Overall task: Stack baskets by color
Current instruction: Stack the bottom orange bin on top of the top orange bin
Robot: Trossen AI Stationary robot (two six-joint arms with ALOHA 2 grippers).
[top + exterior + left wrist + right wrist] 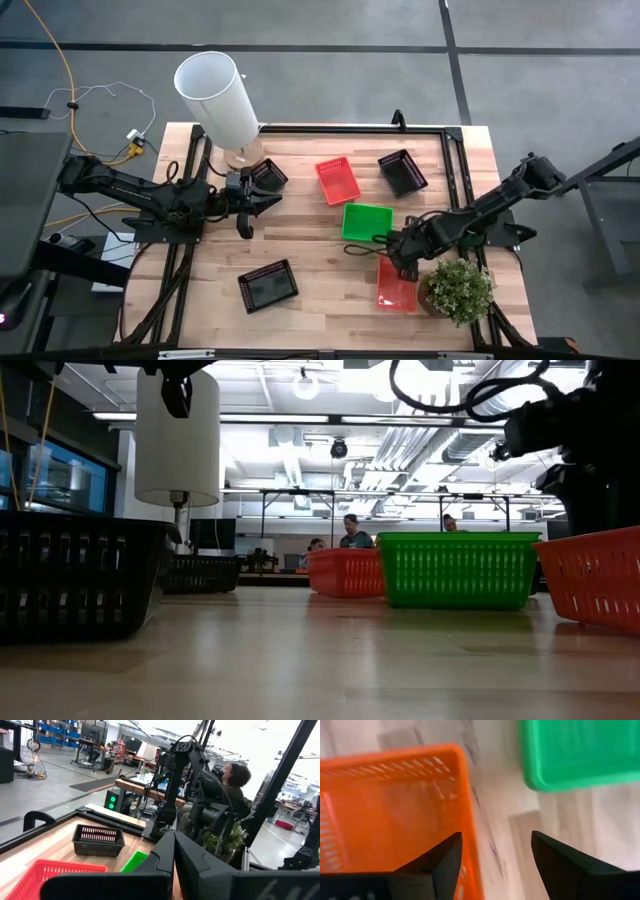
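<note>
**Right gripper lines up on a red basket's rim**

The right gripper (400,262) hangs with its fingers spread wide over the far edge of a red basket (396,286) at lower right of the high view, just beside the potted plant (459,290). In the right wrist view one finger sits inside the orange-red wall (470,820) and the other outside it, so the rim lies between them, not yet pinched. The step in hand looks like picking up this red basket. The next move calls for lowering, clenching on the wall, then carrying it to the other red basket (337,181) at upper centre.

A green basket (367,221) lies just above the gripper, close enough to be nudged on the lift. Black baskets sit at upper right (402,172), at lower left (268,285) and beside the left gripper (268,176).

The left gripper (250,205) is clenched and empty at centre left, near the tall white cylinder (217,96).

The worktop (320,300) is pale wood. No stack is visibly built yet.
</note>
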